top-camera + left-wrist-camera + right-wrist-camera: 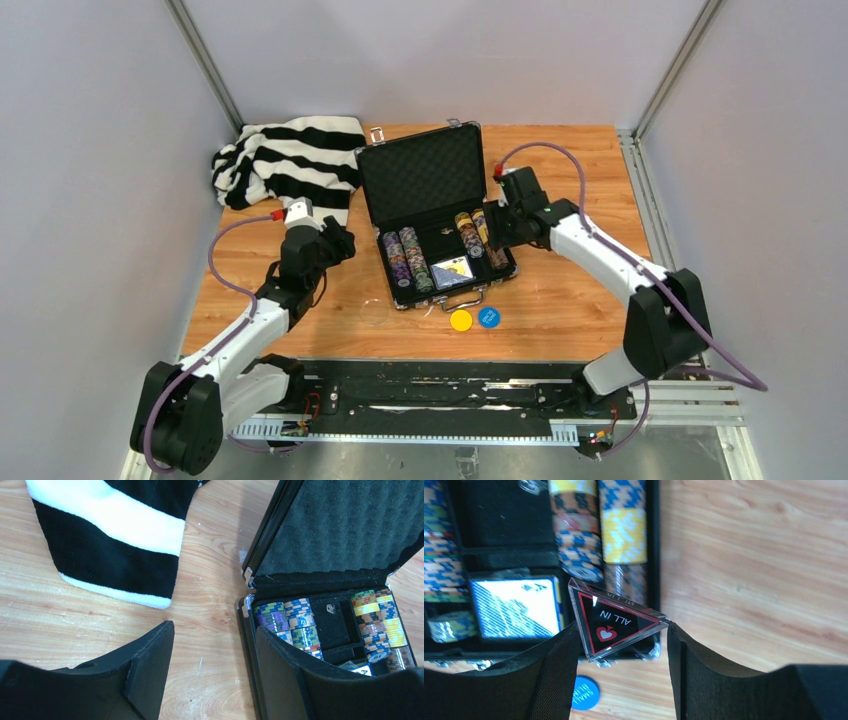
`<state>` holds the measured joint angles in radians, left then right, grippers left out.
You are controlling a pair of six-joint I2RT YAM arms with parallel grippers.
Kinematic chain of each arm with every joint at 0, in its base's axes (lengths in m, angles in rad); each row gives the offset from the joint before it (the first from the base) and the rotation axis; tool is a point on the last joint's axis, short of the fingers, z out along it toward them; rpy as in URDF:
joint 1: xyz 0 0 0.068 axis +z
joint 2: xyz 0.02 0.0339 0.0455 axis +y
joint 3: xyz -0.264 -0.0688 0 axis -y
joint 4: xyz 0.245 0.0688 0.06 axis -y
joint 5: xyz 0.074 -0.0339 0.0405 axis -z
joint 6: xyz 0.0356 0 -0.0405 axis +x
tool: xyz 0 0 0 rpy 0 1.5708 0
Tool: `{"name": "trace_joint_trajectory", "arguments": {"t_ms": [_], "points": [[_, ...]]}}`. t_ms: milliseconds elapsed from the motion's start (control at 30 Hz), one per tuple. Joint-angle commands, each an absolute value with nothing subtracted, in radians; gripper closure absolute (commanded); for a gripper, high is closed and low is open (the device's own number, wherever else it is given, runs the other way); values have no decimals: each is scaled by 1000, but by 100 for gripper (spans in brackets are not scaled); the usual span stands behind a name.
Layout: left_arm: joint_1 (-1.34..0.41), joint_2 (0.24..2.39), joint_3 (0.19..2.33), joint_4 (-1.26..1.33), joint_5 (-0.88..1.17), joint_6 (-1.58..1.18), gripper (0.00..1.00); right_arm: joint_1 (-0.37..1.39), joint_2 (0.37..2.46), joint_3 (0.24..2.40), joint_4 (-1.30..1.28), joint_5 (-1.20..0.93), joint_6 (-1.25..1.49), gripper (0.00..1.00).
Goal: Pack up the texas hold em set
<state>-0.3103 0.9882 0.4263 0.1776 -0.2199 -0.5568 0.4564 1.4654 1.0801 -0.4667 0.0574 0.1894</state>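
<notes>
The black hard case (420, 185) lies open at mid table, its foam lid up. Rows of multicoloured chips (408, 262) and a card box (452, 271) sit in its base. My right gripper (497, 225) is over the case's right end, shut on the dark "ALL IN" triangle (611, 622), which is held above the chips (624, 530) and the card box (514, 607). A yellow disc (460, 320) and a blue disc (488, 317) lie on the table in front of the case. My left gripper (215, 630) is open and empty, just left of the case (325, 535).
A black-and-white striped cloth (290, 160) lies bunched at the back left, close beyond my left gripper (340, 240). A faint clear disc (372, 315) seems to lie left of the yellow one. Grey walls close in the table on three sides.
</notes>
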Motion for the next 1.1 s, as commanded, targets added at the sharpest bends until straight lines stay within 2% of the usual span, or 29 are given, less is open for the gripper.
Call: {"name": "trace_joint_trajectory", "arguments": {"t_ms": [0,333,400,500,567,733,967,1033,1067], "points": [[-316,991,444,194,-214,-559,34,534,1592,1217,-485,82,196,67],[-315,974,469,161,-215,-550,34,648,1941,1524,-487,60,194,66],[-315,965,472,152,-210,-542,34,653,1975,1561,-480,52,196,62],[-316,956,457,152,-209,-539,34,657,1974,1584,-476,60,191,41],[-315,956,439,166,-210,-541,34,659,1943,1567,-465,76,186,33],[-315,979,415,200,-225,-543,35,674,1807,1455,-423,90,168,27],[-315,1006,403,228,-241,-561,34,788,1697,1332,-383,38,180,27],[-314,1021,395,247,-244,-576,31,875,1703,1324,-378,47,186,26],[-314,1029,392,255,-243,-586,24,919,1716,1327,-377,54,185,26]]}}
